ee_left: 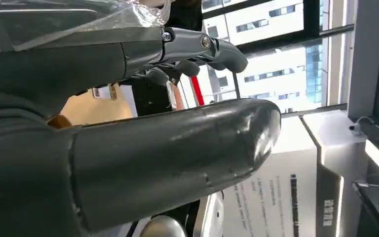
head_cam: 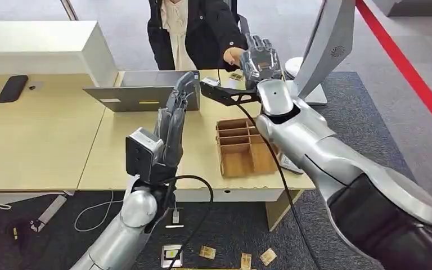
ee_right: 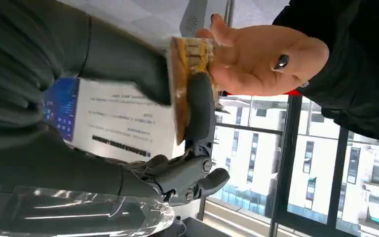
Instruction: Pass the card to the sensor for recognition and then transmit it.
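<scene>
In the right wrist view, my right hand (ee_right: 128, 74) pinches a tan wooden card (ee_right: 180, 84) between thumb and a finger. A person's hand (ee_right: 261, 59) grips the card's far end. From the head view my right hand (head_cam: 261, 59) is stretched over the table's far edge, meeting the person's hand (head_cam: 235, 55); the card is hidden there. My left hand (head_cam: 171, 129) is raised above the table's near side, fingers straight, holding nothing. Its thick thumb (ee_left: 177, 158) fills the left wrist view.
A person in a black jacket (head_cam: 202, 31) stands behind the table (head_cam: 107, 152). On it are a grey laptop (head_cam: 140, 93) and a wooden compartment box (head_cam: 242, 147); a white screen stand (head_cam: 329, 45) is beside the table. A black phone (head_cam: 12, 88) lies on the left desk. Several cards (head_cam: 242, 259) lie on the floor.
</scene>
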`<state>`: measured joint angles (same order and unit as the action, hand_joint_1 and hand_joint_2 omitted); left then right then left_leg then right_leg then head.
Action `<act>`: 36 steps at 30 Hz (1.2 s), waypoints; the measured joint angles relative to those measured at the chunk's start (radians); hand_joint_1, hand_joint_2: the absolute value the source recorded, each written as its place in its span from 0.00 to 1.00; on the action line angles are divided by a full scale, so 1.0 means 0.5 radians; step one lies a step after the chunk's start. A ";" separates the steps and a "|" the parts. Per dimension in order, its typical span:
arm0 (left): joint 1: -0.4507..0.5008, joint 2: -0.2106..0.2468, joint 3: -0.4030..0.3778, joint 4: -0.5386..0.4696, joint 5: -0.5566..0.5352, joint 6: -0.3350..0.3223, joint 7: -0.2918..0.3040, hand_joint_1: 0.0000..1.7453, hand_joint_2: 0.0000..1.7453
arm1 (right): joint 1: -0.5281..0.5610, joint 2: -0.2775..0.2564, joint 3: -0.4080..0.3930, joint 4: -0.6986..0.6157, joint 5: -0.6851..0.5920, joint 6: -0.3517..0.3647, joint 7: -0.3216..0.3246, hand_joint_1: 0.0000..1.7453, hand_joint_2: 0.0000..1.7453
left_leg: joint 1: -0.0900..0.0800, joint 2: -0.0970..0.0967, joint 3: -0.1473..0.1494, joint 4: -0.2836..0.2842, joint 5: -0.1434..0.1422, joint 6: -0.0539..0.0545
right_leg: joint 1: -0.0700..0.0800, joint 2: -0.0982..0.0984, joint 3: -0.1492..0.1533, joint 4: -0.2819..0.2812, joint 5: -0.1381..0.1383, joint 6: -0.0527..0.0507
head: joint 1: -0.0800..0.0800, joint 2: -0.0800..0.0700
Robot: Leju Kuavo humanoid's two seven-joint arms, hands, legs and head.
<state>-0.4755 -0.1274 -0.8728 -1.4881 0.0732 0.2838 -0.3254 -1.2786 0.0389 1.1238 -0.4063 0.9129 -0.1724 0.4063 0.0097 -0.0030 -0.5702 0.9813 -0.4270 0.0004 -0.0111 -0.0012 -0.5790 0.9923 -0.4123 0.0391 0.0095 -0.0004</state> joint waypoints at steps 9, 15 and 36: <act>0.000 0.001 -0.001 -0.004 -0.001 0.013 0.002 0.00 0.00 | 0.004 0.000 0.002 0.030 -0.001 -0.064 0.001 0.00 1.00 | 0.000 0.000 0.000 0.000 0.000 0.000 | 0.000 0.000 0.000 0.000 0.000 0.000 | 0.001 0.000; 0.000 0.001 -0.001 -0.005 -0.008 0.020 0.006 0.00 0.00 | 0.010 -0.002 -0.005 0.037 -0.070 -0.211 -0.019 0.00 1.00 | 0.000 0.000 0.000 0.000 0.000 0.000 | 0.000 0.000 0.000 0.000 0.000 0.000 | 0.000 0.000; 0.129 0.056 0.039 -0.133 -0.272 0.147 0.155 0.00 0.00 | 0.589 -0.113 -0.457 -0.648 -1.101 -0.938 -0.699 0.00 1.00 | 0.001 -0.001 0.000 0.000 0.000 0.000 | 0.001 -0.001 0.001 0.000 -0.001 0.000 | -0.001 0.000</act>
<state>-0.4111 -0.0995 -0.8534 -1.5545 -0.0629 0.3574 -0.2480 -0.9839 -0.0176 0.8954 -0.7303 0.3625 -0.6416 0.0565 0.0104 -0.0036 -0.5701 0.9813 -0.4271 0.0003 -0.0105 -0.0017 -0.5783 0.9924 -0.4128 0.0392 0.0092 -0.0004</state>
